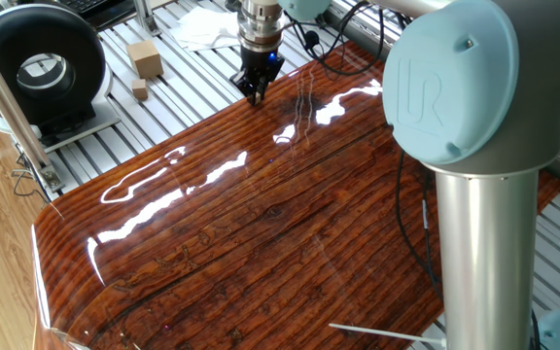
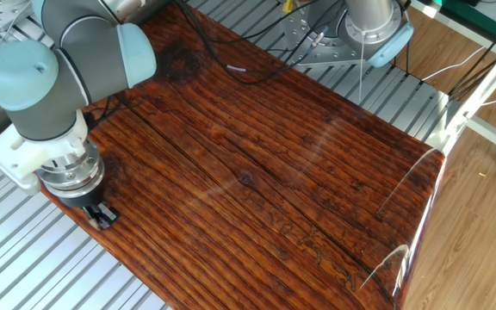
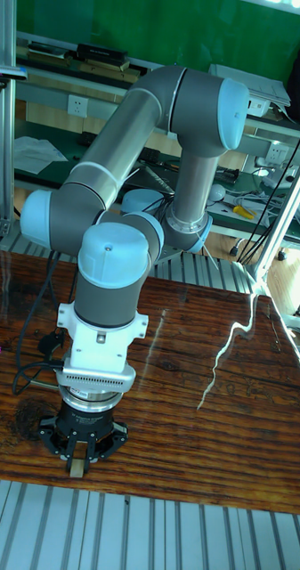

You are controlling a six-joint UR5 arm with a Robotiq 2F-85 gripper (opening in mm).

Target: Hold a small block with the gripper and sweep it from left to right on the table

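Note:
My gripper (image 3: pixel 77 454) stands upright at the edge of the table (image 1: pixel 261 224), its black fingers pointing down at the board. In the tall fixed view a small block (image 3: pixel 77 468), light tan, shows between the fingertips, and the gripper is shut on it. One fixed view has the gripper (image 1: pixel 254 90) at the table's far edge, where the block is too small to make out. In the other fixed view the gripper (image 2: pixel 102 217) is at the near-left edge of the table (image 2: pixel 274 172), and the fingers hide the block.
On the slatted aluminium base beside the table lie a bigger tan block (image 1: pixel 145 58) and a small tan cube (image 1: pixel 140 90). A black round device (image 1: pixel 37 63) stands further left. Cables (image 1: pixel 338 49) trail over the far corner. The arm's large blue joint (image 1: pixel 465 87) fills the foreground.

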